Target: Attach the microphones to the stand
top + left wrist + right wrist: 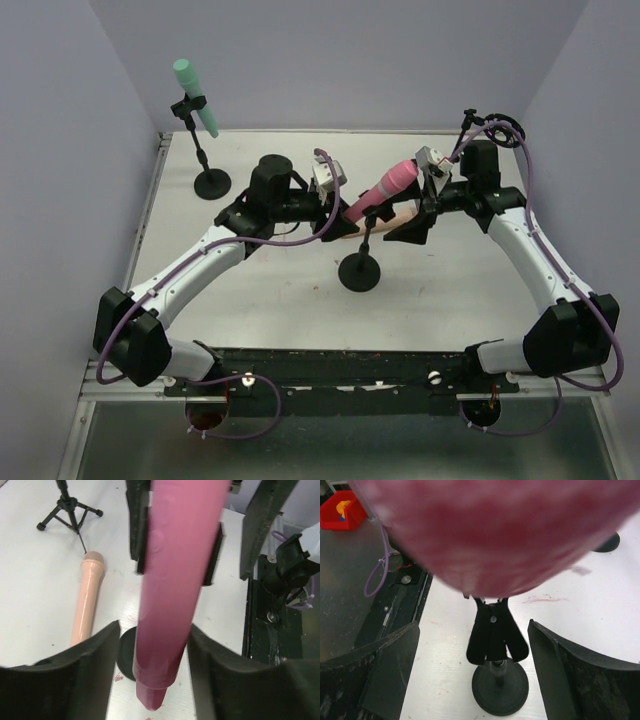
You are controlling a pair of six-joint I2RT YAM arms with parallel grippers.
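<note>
The pink microphone (pixel 385 188) sits tilted in the black clip (pixel 492 630) of the round-based stand (pixel 360 272) at mid-table. My left gripper (pixel 333 218) straddles its tapered handle (pixel 170 595); a gap shows at one finger, so it stands open (pixel 155 630). My right gripper (pixel 412 222) is open wide (pixel 474 630) by the head end, whose blurred pink fills the top of the right wrist view. The peach microphone (pixel 87 600) lies flat on the table under the arms. The teal microphone (pixel 190 95) is clipped in the back-left stand (pixel 212 183).
A small black tripod stand (pixel 67 507) stands bare at the back right (pixel 468 125). The black mounting rail (pixel 340 378) runs along the near edge. A red bin (pixel 337 510) sits off the table. Purple-grey walls close in the left, back and right sides.
</note>
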